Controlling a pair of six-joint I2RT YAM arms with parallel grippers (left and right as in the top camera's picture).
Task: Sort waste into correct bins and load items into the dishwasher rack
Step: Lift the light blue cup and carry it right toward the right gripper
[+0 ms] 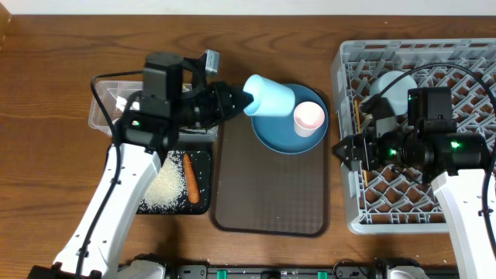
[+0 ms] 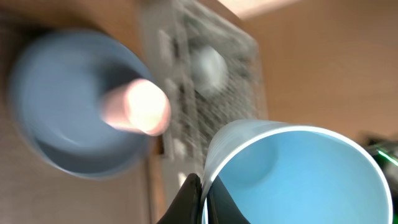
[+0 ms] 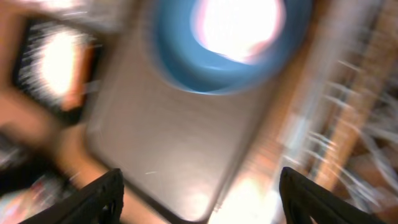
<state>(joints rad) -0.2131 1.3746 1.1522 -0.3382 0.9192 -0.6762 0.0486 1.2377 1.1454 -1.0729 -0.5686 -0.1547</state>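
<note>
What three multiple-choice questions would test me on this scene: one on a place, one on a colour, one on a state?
1. Where does the pink cup stand?
A) on the dark blue plate
B) under the plate
C) beside the plate, off it

2. What colour is the tilted cup that the left gripper grips?
A) pink
B) light blue
C) white

3. How does the right gripper stand?
A) open and empty
B) shut on the plate
C) shut on the pink cup

Answers:
1 A: the overhead view shows it upright on the plate's right side.
2 B: its pale blue wall shows overhead and in the left wrist view.
3 A: its fingers stand wide apart with nothing between them.
</note>
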